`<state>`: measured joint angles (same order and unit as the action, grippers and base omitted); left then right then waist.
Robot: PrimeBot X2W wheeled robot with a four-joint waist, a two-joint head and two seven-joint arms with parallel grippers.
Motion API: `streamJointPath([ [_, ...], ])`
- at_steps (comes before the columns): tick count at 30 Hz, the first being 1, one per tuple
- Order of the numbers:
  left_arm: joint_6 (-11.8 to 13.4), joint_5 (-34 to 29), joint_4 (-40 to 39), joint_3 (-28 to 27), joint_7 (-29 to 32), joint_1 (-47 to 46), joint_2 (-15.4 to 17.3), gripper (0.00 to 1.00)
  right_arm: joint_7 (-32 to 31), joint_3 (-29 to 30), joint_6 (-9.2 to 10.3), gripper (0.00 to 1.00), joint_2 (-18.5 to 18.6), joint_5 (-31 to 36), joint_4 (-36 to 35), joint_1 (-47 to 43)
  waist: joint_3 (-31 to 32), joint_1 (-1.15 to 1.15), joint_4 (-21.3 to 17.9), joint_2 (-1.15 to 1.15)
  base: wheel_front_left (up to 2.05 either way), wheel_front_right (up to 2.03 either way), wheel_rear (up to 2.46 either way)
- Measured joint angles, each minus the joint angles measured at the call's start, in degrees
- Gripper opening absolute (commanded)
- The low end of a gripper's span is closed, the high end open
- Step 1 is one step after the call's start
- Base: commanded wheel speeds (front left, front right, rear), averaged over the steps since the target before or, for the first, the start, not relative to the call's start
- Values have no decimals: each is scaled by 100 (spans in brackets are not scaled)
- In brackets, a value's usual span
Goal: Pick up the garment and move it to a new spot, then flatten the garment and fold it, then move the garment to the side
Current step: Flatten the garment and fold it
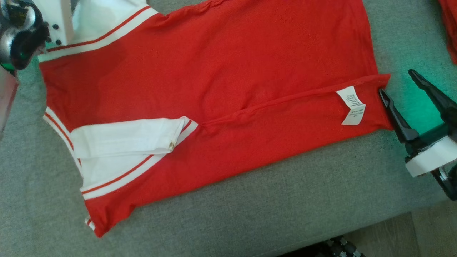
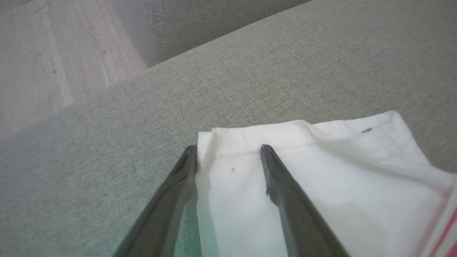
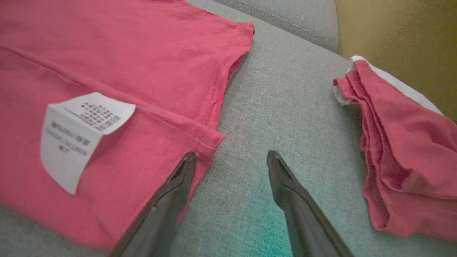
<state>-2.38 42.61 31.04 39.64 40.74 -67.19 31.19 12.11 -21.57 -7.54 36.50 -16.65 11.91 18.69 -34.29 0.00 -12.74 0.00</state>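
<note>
We see the garment [image 1: 214, 71], red with white striped trim, lying spread flat across the grey sofa seat [image 1: 250, 214]. One long side is folded in over its middle, and a white sleeve [image 1: 125, 137] is laid across the body. A white care label [image 1: 351, 106] shows near the hem on our right.

Our left jaws stand apart and hold nothing. One finger [image 2: 289, 200] is over the garment's white cloth [image 2: 339, 178] and the other [image 2: 171, 200] sits along that cloth's edge. Wooden floor [image 2: 53, 53] shows beyond the seat.

Our right jaws are also apart and empty. One finger [image 3: 167, 203] is over the corner of the red hem and the other [image 3: 296, 203] is above bare upholstery. A second folded red garment [image 3: 392, 142] lies well apart, further to our right.
</note>
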Motion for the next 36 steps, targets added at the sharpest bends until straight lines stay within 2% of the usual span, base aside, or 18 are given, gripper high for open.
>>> streamJointPath([
  [1, -19, 0, 29, 0, -7, -31, -1, 48, 2, -3, 0, 100, -1, -1, 33, 15, -6, 0, -8, 0, 0, 0, 0],
  [2, -21, 0, 58, 3, -7, -68, -10, 40, 10, -7, 0, 100, -1, -1, 71, 31, -6, 0, -8, 0, 0, 0, 0],
  [3, -20, 7, 96, 0, -37, -85, -20, 42, 42, -16, 0, 100, -1, -3, 108, 58, -3, 0, -5, 0, 0, 0, 0],
  [6, -22, 26, 202, -3, -109, -87, -44, 33, 53, -42, 0, 100, 0, -31, 144, 112, 9, 0, 18, 0, 0, 0, 0],
  [8, -27, 26, 233, -4, -182, -87, -63, 0, 59, -77, 0, 100, 2, -44, 162, 168, 14, -1, 42, 0, 0, 0, 0],
  [14, -124, 25, 314, -4, -534, -156, -185, 0, 101, -154, 0, 100, 70, -207, 145, 457, 41, -1, 135, 0, 0, 0, 0],
  [18, -237, -30, 314, 81, -614, -298, -268, 0, -304, -417, 0, 100, 97, -926, 153, 1083, 89, -1, 259, 0, 0, 0, 0],
  [20, -279, -34, 274, 136, -668, -362, -325, 0, -717, -734, 0, 100, 127, -1475, 363, 1705, 82, 0, 362, 0, 0, 0, 0],
  [21, -279, -34, 274, 136, -668, -362, -325, 0, -717, -734, 0, 100, 127, -1475, 363, 1705, 82, 0, 362, 0, 0, 0, 0],
  [26, -342, -35, 156, 242, -706, -541, -477, 0, -1099, -1303, 0, 100, 191, -2305, 949, 2784, 7, 0, 578, 0, 0, 0, 0],
  [32, -369, -35, 101, 305, -798, -590, -580, 0, -1437, -2000, 0, 100, 321, -2747, 1677, 3563, -81, 0, 851, 0, 0, 0, 0],
  [33, -369, -35, 101, 313, -813, -590, -591, 0, -1455, -2104, 0, 91, 326, -2815, 1760, 3638, -93, 0, 884, 0, 0, 0, 0],
  [34, -369, -35, 101, 323, -816, -590, -602, 0, -1484, -2209, 0, 91, 325, -2886, 1823, 3706, -100, 0, 914, 0, 0, 0, 0],
  [35, -370, -35, 101, 331, -831, -590, -614, 0, -1497, -2305, 0, 75, 326, -2944, 1876, 3766, -107, 0, 942, 0, 0, 0, 0],
  [36, -370, -35, 101, 336, -839, -591, -625, 0, -1496, -2392, 0, 54, 327, -2989, 1927, 3821, -112, 0, 964, 0, 0, 0, 0],
])
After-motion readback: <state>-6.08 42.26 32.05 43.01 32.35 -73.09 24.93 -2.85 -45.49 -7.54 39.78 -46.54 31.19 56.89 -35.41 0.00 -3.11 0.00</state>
